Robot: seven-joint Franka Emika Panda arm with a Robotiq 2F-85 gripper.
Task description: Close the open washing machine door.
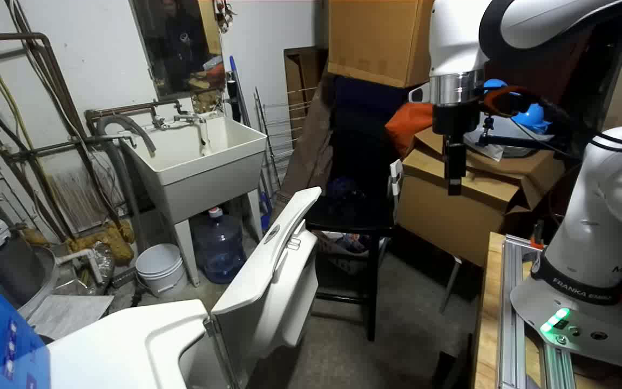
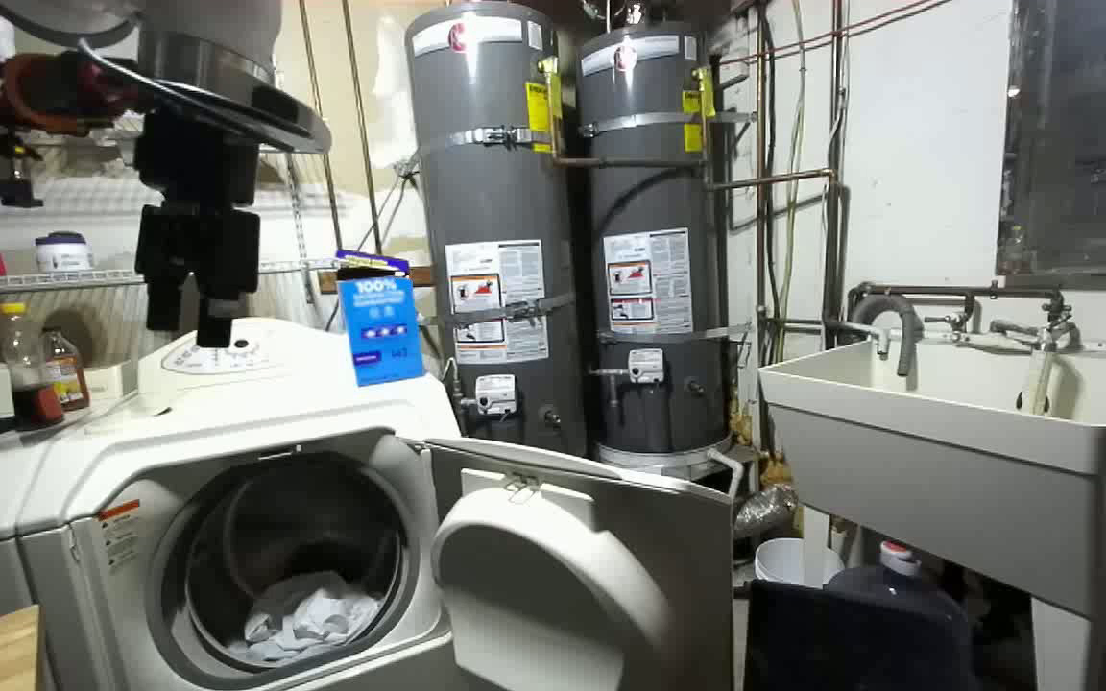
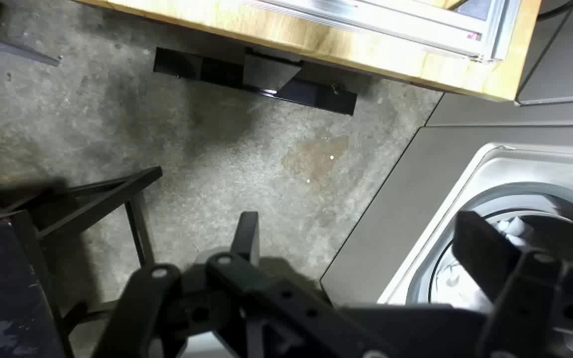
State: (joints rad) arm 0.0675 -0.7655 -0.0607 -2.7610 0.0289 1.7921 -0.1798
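White, the door [image 2: 577, 576] hung open from a front corner of the washing machine [image 2: 294, 415], so I guessed the spread, empty claw [image 3: 358, 221] need only push.

Robot arm [image 1: 543, 21] in a high arch, wrist [image 1: 455, 89] downward, black fingers [image 3: 483, 253] wide apart

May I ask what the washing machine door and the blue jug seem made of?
The washing machine door: probably enamelled metal, smooth white with a soft sheen, though its rounded inner bulge could be plastic. The blue jug: likely glossy plastic, its walls translucent.
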